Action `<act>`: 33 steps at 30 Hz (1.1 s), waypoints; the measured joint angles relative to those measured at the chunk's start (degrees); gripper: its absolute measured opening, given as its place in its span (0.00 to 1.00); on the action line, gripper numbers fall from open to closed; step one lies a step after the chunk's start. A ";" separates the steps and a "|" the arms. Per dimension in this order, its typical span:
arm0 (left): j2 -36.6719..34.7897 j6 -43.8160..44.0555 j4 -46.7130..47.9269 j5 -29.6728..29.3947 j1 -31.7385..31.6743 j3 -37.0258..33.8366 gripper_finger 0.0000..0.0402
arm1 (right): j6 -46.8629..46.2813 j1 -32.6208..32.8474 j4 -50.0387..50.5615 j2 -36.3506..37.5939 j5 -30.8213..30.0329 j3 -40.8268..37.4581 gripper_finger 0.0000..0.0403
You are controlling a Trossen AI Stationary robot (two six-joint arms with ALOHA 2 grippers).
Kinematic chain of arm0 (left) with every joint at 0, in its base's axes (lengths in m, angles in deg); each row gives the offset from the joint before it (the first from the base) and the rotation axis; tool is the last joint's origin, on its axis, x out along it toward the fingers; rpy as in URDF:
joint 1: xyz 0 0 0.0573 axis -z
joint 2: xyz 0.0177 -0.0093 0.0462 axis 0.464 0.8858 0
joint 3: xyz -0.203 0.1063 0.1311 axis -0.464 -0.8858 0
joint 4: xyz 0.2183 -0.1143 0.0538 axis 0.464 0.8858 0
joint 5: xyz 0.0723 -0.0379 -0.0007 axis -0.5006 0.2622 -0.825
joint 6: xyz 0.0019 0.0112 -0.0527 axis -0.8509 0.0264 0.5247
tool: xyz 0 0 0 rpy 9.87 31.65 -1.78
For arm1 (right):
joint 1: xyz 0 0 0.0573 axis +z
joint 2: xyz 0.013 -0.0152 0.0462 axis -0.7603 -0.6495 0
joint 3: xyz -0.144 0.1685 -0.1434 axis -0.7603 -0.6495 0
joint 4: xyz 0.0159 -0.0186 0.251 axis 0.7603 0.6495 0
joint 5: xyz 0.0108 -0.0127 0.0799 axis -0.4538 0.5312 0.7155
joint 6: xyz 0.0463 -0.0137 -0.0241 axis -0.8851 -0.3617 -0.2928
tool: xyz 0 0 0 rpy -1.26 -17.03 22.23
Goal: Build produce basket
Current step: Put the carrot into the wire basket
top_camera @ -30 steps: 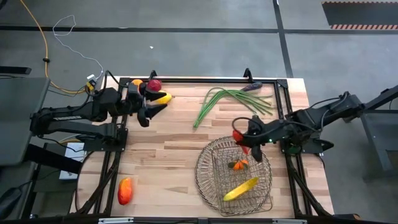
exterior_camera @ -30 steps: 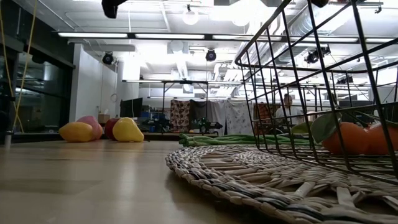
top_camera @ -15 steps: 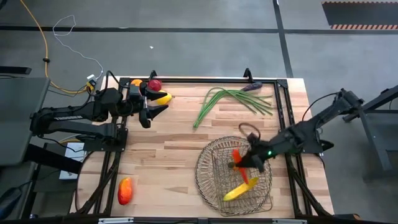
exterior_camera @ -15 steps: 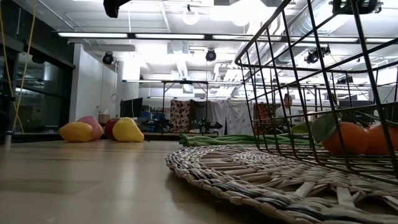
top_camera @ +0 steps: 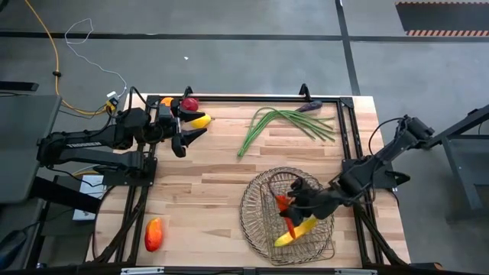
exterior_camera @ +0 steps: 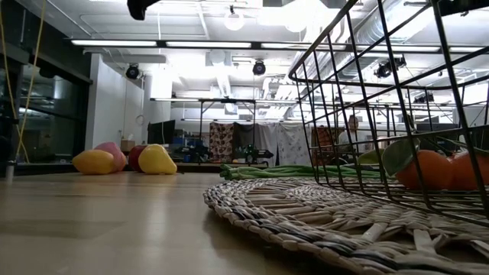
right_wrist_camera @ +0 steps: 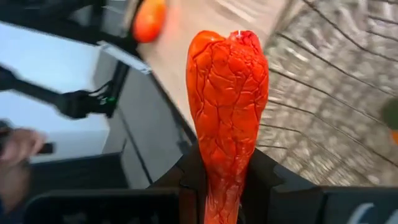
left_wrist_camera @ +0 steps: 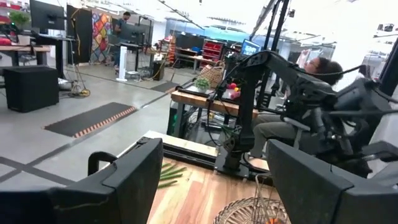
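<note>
Item: red chilli [right_wrist_camera: 227, 106]. I am holding it clamped around its narrower part in my right gripper [top_camera: 294, 212], its wrinkled body pointing out ahead of the fingers in the right wrist view. A second ago I was carrying it at the basket's upper rim; now I am hanging it over the basket's middle, lower right of the high view, just above the banana [top_camera: 296, 231]. Judgement: the carry is still going on and the lowering and release remain, but this piece is nearly delivered.

Item: basket [top_camera: 256, 221]. It is sitting on the surface at lower right of the high view, already holding the banana and an orange [exterior_camera: 429, 169] seen behind the wire at the right of the low view.

Item: produce still outside. Long green beans [top_camera: 283, 122] are lying at upper centre; a small dark piece [top_camera: 309, 106], likely the eggplant, sits at their far end; a red-yellow mango [top_camera: 153, 234] is at lower left; a cluster by my left gripper [top_camera: 186, 133] at upper left includes a dark red apple [top_camera: 189, 103] and a yellow pear [top_camera: 200, 121].

Item: left gripper. It is waiting with fingers apart and empty, unmoved over the last second.

Not legible: whether the chilli is touching the banana or the mesh; my arm is covering that spot from above. The low view is cutting off the basket's right side and shows no chilli.
</note>
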 joint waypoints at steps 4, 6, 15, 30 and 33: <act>0.00 -0.41 -0.17 -0.16 -0.01 0.00 0.68 | -4.80 0.09 1.48 -3.22 0.17 0.72 0.13; 0.00 -1.51 -0.18 -0.37 -0.01 0.00 0.68 | -6.24 0.11 1.53 -5.17 0.29 0.72 0.13; 0.00 -1.94 -0.21 -0.81 -0.01 0.00 0.68 | -12.10 -0.81 0.38 -12.55 2.64 0.72 0.13; 0.00 -1.94 -0.16 -1.88 -0.03 0.00 0.68 | -23.73 -1.40 0.45 -21.59 3.43 0.70 0.21; 0.00 -1.95 -0.17 -1.88 -0.03 0.00 0.68 | -23.47 -1.92 0.42 -21.69 3.39 0.70 0.23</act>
